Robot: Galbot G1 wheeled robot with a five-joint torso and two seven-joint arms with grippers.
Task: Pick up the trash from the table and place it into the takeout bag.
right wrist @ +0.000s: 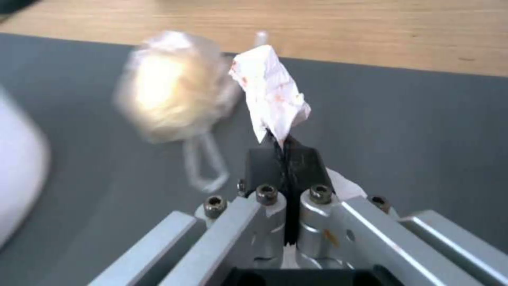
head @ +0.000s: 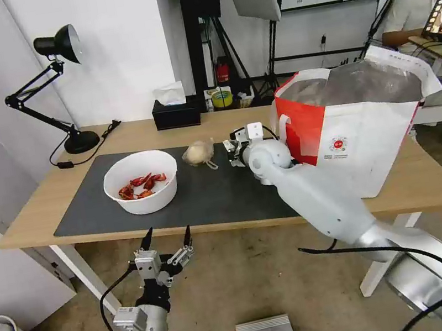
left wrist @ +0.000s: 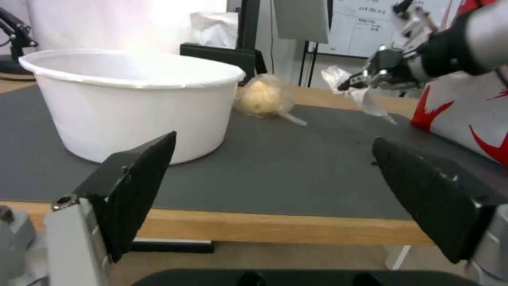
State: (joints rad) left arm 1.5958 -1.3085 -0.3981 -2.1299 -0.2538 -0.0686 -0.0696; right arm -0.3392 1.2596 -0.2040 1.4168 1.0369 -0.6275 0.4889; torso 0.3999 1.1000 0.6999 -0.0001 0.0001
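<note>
Left gripper (head: 167,237) nearest, below near table (head: 44,213) edge, black fingers spread. Right gripper (right wrist: 283,145) clenched on crumpled, red-stained napkin (right wrist: 271,95) above grey mat (head: 209,195). Clear-plastic bundle (head: 199,152) beside round white bowl (head: 141,182). Foil-lined bag (head: 359,121) right, red round logo.

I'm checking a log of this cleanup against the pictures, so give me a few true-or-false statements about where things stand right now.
1. The right pincer is shut on the napkin. True.
2. The left pincer is gripping the bowl. False: it hangs open below the table's front edge, holding nothing.
3. The pale bundle lies on the grey mat, between the bowl and the right pincer. True.
4. The bowl is already inside the takeout bag. False: it stands on the mat with red shells in it.
5. The napkin lies flat on the mat. False: it is lifted clear of the mat.
</note>
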